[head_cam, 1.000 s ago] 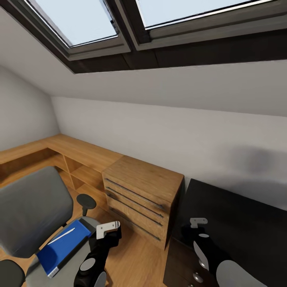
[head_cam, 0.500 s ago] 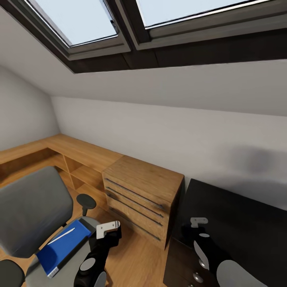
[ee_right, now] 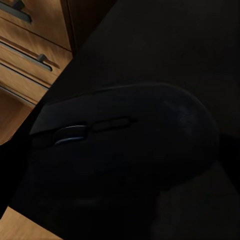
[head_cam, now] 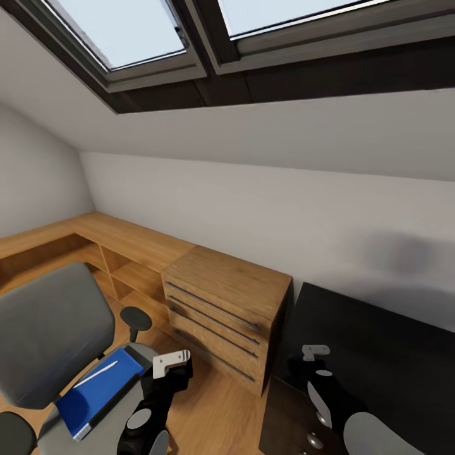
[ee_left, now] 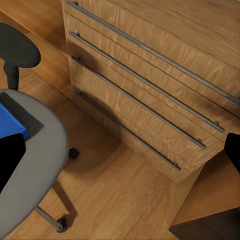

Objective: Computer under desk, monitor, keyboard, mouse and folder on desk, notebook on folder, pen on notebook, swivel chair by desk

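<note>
Black mouse fills the right claw's camera (grip unclear) — left claw likewise unreadable.

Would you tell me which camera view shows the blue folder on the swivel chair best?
The head view: the folder lies whole on the swivel chair, a pen on top. The left wrist view catches one blue corner; the right wrist view looks at the mouse.
</note>
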{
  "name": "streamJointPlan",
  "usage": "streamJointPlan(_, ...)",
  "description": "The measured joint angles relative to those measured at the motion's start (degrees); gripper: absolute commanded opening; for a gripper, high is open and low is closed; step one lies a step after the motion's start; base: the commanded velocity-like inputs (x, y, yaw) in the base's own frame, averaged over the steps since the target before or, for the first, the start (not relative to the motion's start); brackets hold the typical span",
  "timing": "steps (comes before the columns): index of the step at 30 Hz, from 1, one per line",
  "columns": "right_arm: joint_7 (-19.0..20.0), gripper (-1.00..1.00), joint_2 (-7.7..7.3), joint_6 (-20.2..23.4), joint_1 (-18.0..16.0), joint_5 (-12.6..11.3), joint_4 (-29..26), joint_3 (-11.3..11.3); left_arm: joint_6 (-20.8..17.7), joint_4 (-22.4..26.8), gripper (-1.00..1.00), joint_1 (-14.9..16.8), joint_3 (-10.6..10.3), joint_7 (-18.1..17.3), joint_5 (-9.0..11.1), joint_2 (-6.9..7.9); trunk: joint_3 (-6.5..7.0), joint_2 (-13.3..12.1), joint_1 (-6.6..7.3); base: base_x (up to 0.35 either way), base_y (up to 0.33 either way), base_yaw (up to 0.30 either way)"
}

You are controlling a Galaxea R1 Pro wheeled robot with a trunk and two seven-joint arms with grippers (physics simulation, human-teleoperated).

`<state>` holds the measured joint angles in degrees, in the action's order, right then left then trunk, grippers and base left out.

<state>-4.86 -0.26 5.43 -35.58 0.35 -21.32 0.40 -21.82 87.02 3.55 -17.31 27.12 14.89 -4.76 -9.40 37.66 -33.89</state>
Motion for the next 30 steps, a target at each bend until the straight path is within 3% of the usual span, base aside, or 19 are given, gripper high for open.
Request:
streamJointPlan(14,0.1,-1.00,0.00,0.0,0.0,0.0,0.0,0.0,0.0,-0.1,1.00,0.0,0.0,0.0,0.1,0.00,-0.37,0.8,-0.45,0.000,0.000,0.000)
streamJointPlan(15,0.1,1.00,0.00,0.0,0.0,0.0,0.0,0.0,0.0,-0.1,1.00,0.0,0.0,0.0,0.1,0.00,-0.37,0.8,-0.45,0.000,0.000,0.000)
streamJointPlan(30,0.2,1.00,-0.03,0.0,0.0,0.0,-0.1,0.0,0.0,-0.1,1.00,0.0,0.0,0.0,0.1,0.00,-0.37,0.8,-0.45,0.000,0.000,0.000)
